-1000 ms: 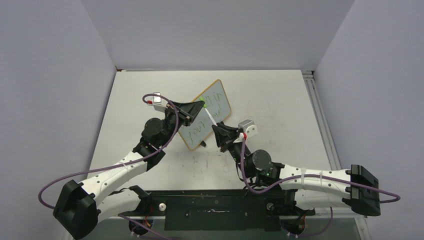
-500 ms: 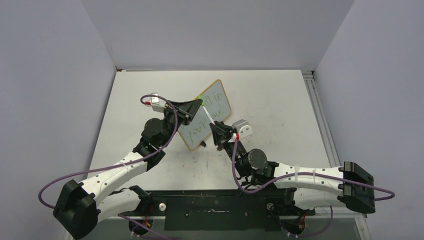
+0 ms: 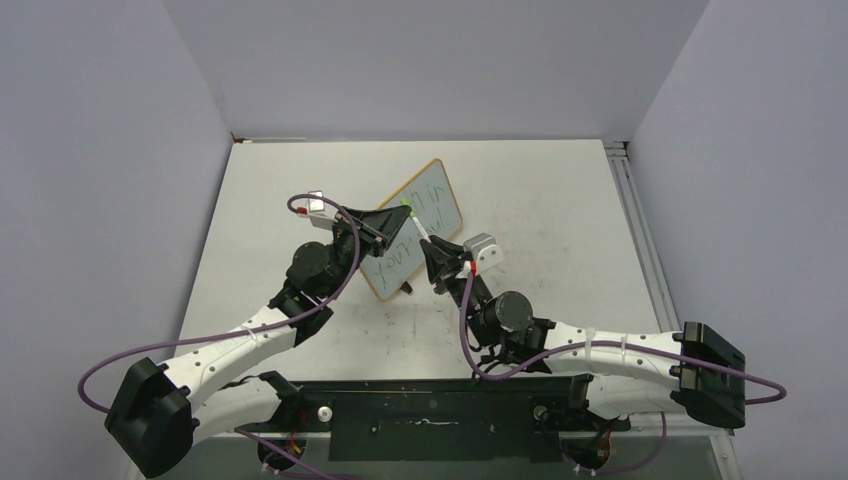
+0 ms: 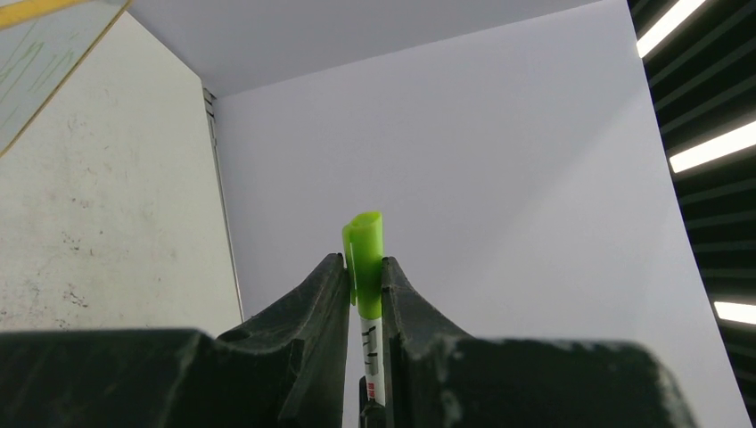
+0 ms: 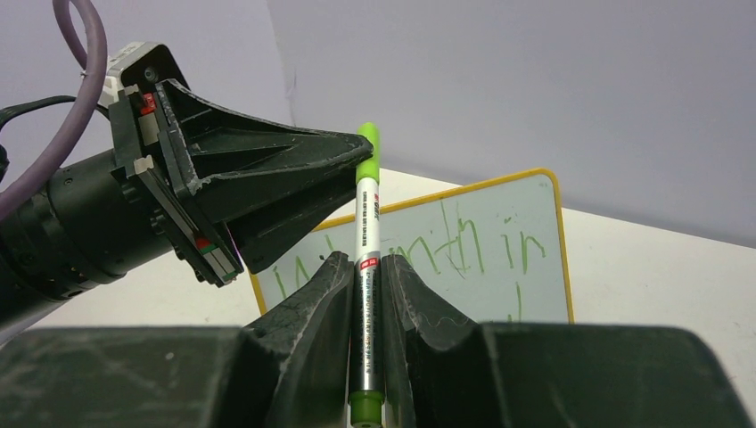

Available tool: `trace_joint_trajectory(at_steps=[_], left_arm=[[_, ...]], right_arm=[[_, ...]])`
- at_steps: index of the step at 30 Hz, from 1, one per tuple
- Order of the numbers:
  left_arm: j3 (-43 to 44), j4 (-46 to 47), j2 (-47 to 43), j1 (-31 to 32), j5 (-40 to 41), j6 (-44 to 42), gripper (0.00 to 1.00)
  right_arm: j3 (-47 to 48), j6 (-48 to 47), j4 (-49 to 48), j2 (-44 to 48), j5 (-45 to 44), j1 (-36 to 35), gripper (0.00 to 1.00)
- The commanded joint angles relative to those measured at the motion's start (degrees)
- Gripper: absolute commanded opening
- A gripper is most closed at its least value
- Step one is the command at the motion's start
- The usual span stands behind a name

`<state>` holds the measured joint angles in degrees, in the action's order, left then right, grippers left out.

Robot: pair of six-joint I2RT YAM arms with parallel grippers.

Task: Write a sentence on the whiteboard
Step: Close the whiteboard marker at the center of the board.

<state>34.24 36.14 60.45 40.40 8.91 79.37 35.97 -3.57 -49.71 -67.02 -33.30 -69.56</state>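
The whiteboard (image 3: 437,200) with its yellowish frame leans tilted at mid-table, and the green sentence (image 3: 392,264) runs across it in two lines. In the right wrist view, the whiteboard (image 5: 521,276) and the sentence (image 5: 464,242) show behind the jaws. A white marker (image 3: 419,229) with a green cap (image 3: 407,209) spans both grippers above the board. My left gripper (image 3: 403,212) is shut on the cap (image 4: 365,254). My right gripper (image 3: 432,249) is shut on the marker's barrel (image 5: 366,232). The left gripper (image 5: 357,153) meets the cap (image 5: 367,143) in that view.
The pale tabletop (image 3: 540,200) is walled by grey panels at the left, the back and the right. A black stand foot (image 3: 407,290) shows at the board's near edge. The whiteboard's corner (image 4: 40,49) shows at the top left of the left wrist view.
My right wrist has shifted left and farther from the bases. My left gripper swung slightly left, then back. The marker stays held between both grippers.
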Motion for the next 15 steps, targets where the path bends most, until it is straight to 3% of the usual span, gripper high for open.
trace_joint_trajectory(at_steps=[1, 15], left_arm=[[-0.02, 3.87, -0.47, 0.54, -2.48, 0.71, 0.00], [-0.35, 5.78, -0.25, 6.15, 1.29, -1.57, 0.00]], right_arm=[[2.09, 0.82, -3.83, 0.74, -0.94, 2.44, 0.05], [2.78, -3.03, -10.35, -4.65, -2.94, 2.43, 0.05]])
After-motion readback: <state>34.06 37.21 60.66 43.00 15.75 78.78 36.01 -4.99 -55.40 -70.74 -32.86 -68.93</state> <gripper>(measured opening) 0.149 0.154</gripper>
